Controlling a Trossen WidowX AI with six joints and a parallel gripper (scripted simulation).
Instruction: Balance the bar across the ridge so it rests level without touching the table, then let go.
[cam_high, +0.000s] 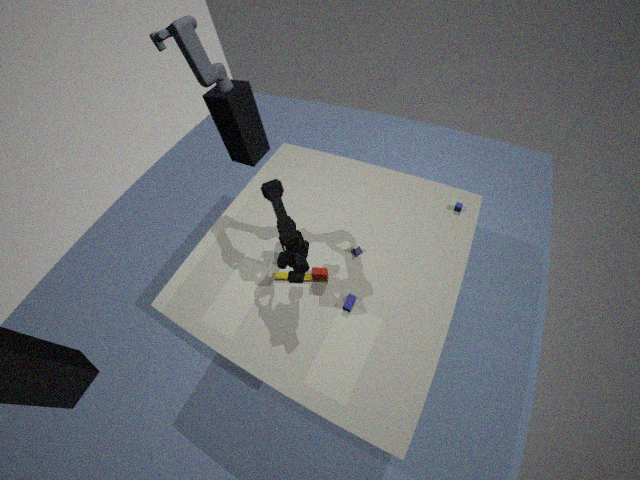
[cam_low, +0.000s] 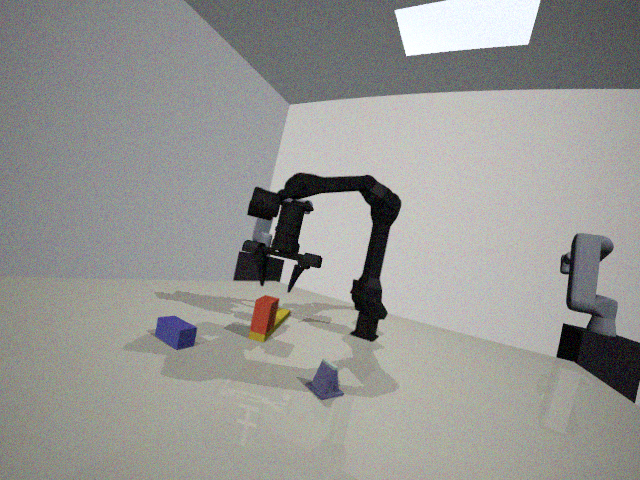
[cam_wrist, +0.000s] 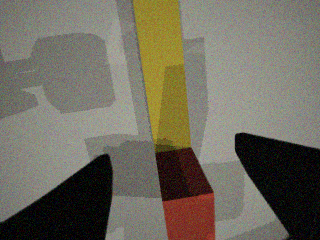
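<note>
The yellow bar lies flat on the table, with a red block on one end. The ridge, a small blue-grey wedge with a narrow top and a wider foot, stands apart from the bar with nothing on it. My gripper is open and empty above the bar, fingers pointing down. In the wrist view the fingertips stand on either side of the bar, near where the red block begins. The arm hides the bar's middle in the top view.
A blue-violet block lies on the table near the red-block end of the bar. A small blue cube is near the table's far right corner. Grey arms stand on black pedestals beyond the table.
</note>
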